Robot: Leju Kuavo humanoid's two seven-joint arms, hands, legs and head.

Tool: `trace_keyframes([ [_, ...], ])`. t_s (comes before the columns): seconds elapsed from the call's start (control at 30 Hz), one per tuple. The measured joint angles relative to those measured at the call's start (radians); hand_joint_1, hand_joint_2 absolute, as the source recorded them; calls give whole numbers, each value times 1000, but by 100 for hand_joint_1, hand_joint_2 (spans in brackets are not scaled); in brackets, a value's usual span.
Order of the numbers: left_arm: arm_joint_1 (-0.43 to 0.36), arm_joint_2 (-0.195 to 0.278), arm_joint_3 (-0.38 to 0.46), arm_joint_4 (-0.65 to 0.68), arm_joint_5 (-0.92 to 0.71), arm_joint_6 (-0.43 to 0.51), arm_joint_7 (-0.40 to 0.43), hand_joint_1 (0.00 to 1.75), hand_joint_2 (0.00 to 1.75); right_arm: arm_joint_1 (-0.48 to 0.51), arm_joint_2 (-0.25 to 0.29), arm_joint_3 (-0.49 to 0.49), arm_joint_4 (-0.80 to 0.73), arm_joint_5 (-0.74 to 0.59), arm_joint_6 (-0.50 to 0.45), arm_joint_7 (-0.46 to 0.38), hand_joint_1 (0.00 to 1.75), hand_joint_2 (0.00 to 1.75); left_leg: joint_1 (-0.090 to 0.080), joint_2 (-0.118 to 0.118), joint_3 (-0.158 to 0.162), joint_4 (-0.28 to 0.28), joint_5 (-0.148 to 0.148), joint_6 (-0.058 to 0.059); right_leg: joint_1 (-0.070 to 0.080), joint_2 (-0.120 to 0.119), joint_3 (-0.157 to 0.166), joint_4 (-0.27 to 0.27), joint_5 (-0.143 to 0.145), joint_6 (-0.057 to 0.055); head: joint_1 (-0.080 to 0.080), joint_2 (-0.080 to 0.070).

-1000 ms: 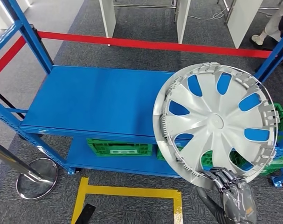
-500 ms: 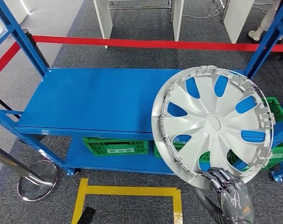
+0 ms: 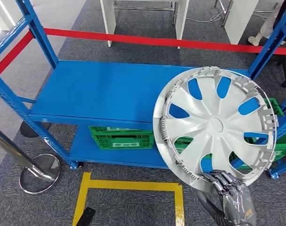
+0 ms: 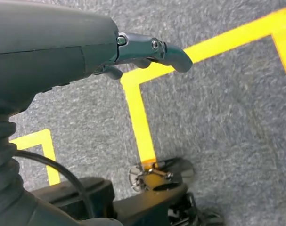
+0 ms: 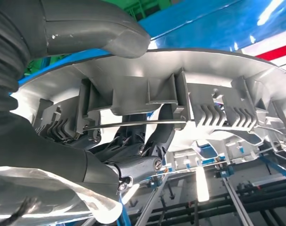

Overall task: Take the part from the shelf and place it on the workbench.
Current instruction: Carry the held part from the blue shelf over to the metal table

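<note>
Grey carpet (image 3: 141, 207) with a yellow taped rectangle outline (image 3: 130, 188) runs up to a blue metal shelf rack (image 3: 98, 92), and beyond the rack a red barrier tape (image 3: 152, 41) stretches across in front of white table legs (image 3: 107, 21). Green plastic crates (image 3: 121, 139) sit on the rack's lower shelf, in both its left and right halves. A chrome stanchion base (image 3: 40, 172) stands on the carpet off the rack's front left corner.

The silver plastic wheel cover (image 3: 214, 125) with curved spokes and open slots is off the shelf, held up tilted in front of the rack's right end, its ribbed inner side with clips and a wire ring facing the camera. The right hand (image 3: 228, 190) grips it at its lowest edge; in the right wrist view the dark fingers (image 5: 141, 155) curl inside the rim under the wire ring while the thick grey thumb (image 5: 95, 28) presses against the outer face.

The left hand (image 4: 134, 52) hangs over the carpet and yellow tape with its fingers extended and nothing in it. A person's shoe (image 3: 254, 40) shows at the far right, past the red tape.
</note>
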Motion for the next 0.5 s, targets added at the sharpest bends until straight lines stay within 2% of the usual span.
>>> trace_keyframes([
  [0.03, 0, -2, 0, 0, 0, 0, 0, 0, 175, -1, 0, 0, 0, -3, 0, 0, 175, 175, -2, 0, -15, 1, 11, 4, 1, 0, -12, 60, -47, 1, 1, 0],
  [0.07, 0, -3, 0, 0, -1, 0, 1, 0, 175, -2, 0, 0, 1, -7, 0, 0, 175, 175, -4, 1, -30, 2, 22, 5, 2, 0, -18, 119, -76, 2, 2, 0],
  [0.1, 0, -5, 0, 0, -1, 0, 1, 0, 175, -2, 0, 0, 2, -10, 0, 0, 175, 175, -6, 1, -46, 4, 33, 6, 3, 0, -15, 159, -80, 2, 2, 0],
  [0.13, 0, -6, 0, 0, -1, 3, 0, 0, 175, -2, 0, 0, 2, -13, 0, 0, 175, 175, -7, 1, -62, 7, 43, 5, 4, 0, 3, 167, -58, 3, 2, 0],
  [0.17, 0, -6, 0, 0, -1, 5, 0, 0, 175, -2, 0, 0, 3, -16, 0, 0, 175, 175, -8, 2, -78, 11, 52, 4, 4, 0, 36, 142, -26, 2, 2, 0],
  [0.2, 0, -6, 0, 0, -1, 5, 0, 0, 175, -3, 0, 0, 3, -19, 0, 0, 175, 175, -8, 2, -93, 17, 60, 1, 5, 0, 84, 85, 0, 0, 2, 0],
  [0.23, 0, -7, 0, 0, -1, 2, 1, 0, 175, -4, 0, 0, 3, -22, 0, -1, 175, 175, -10, 2, -107, 25, 67, -2, 6, 0, 140, 12, 7, -1, 2, 0],
  [0.27, -1, -7, 0, 0, -2, -1, 2, 0, 175, -6, 0, 0, 3, -26, 1, -2, 175, 175, -11, 2, -117, 32, 74, -6, 7, -1, 187, -57, -2, -4, 1, 0],
  [0.3, -1, -7, 0, 0, -2, -6, 3, 0, 175, -7, 0, 1, 3, -29, 1, -3, 175, 175, -12, 2, -124, 37, 82, -10, 9, 0, 215, -107, -16, -7, 1, 0],
  [0.33, -1, -6, 0, 0, -3, -10, 3, 0, 175, -7, 0, 1, 3, -31, 1, -4, 175, 175, -12, 2, -130, 39, 92, -14, 12, 0, 226, -132, -25, -10, 2, 0],
  [0.37, -1, -5, 0, 0, -3, -13, 4, 0, 175, -6, 0, 2, 3, -34, 1, -4, 175, 175, -12, 1, -134, 38, 102, -19, 12, 0, 218, -138, -23, -16, 1, 0],
  [0.4, 0, -3, 0, 0, -2, -15, 4, 0, 175, -6, 0, 2, 3, -36, 1, -4, 175, 175, -10, 0, -139, 40, 101, -25, 11, -1, 208, -137, -14, -23, 3, 0],
  [0.43, 1, -2, 0, 0, -2, -17, 5, 0, 175, -5, 0, 3, 3, -38, 1, -4, 175, 175, -9, -1, -144, 51, 81, -32, 9, -3, 199, -137, -6, -31, 3, 0],
  [0.47, 1, 0, 0, 1, -2, -18, 6, 0, 175, -5, 0, 3, 3, -39, 1, -4, 175, 175, -7, -3, -152, 80, 43, -40, 6, -5, 189, -138, 5, -38, 1, 0],
  [0.5, 1, 1, 0, 1, -3, -18, 7, 0, 175, -4, 0, 3, 3, -39, 1, -5, 175, 175, -3, -3, -161, 128, -11, -47, 6, -6, 180, -137, 14, -43, -1, 0],
])
